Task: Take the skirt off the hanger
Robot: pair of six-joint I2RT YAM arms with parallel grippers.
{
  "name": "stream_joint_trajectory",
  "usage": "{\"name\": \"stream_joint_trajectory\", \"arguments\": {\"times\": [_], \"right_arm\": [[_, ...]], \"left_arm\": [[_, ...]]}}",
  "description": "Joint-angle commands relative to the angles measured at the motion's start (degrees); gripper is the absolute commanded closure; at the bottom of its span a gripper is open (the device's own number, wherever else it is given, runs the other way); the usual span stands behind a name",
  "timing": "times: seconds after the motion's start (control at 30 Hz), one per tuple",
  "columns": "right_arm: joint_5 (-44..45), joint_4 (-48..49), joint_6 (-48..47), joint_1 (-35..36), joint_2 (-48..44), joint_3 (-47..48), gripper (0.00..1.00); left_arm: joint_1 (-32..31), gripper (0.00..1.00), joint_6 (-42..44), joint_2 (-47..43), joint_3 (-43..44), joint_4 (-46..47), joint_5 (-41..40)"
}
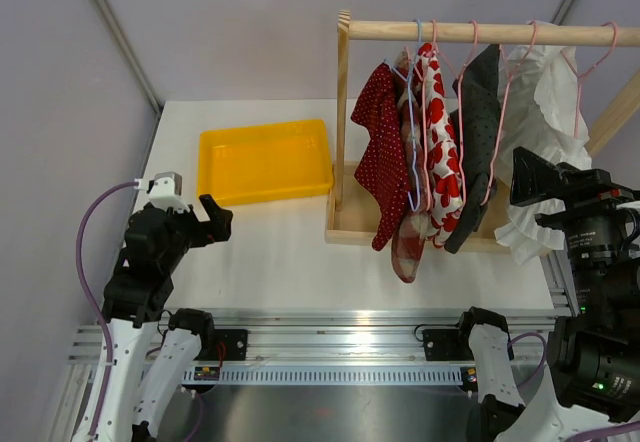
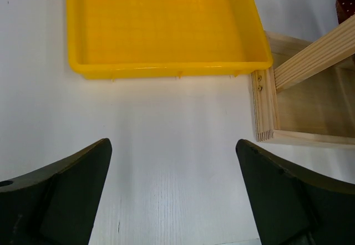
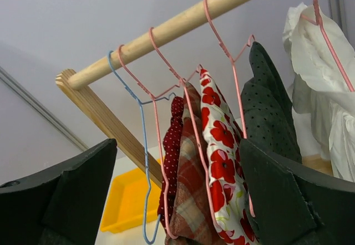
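The left pincer point(image 1: 218, 220) hangs with its fingers apart over the white surface point(image 1: 280, 252), near the shallow yellow plastic tray point(image 1: 265, 160). Right of the tray stands the pale wooden clothes rack point(image 1: 343, 112), with small garments on wire hangers point(image 1: 430, 142) along its rail. The skirt is among them, but I cannot tell which it is. The right pincer point(image 3: 177, 145) gapes wide, raised beside them.

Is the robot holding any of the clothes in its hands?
No, nothing is held. The left gripper is open over the table by the yellow tray; the right gripper is open too, facing the hanging clothes.
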Motion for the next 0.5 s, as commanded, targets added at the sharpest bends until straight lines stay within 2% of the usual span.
{"name": "stream_joint_trajectory", "arguments": {"times": [0.0,0.2,0.47], "right_arm": [[2.6,2.49,-3.53,0.79,-2.28,-1.82,0.01],[8.5,3.27,-6.26,4.22,-2.63,-1.48,0.0],[24.93,2.31,-9.68,5.54,-1.5,0.54,0.01]], "left_arm": [[0.42,0.01,0.2,0.34,0.87,0.94,-0.25],[0.42,0.01,0.29,0.6,0.69,1.03,0.28],[0.42,0.01,0.29,-0.88,0.78,0.94,0.19]]}}
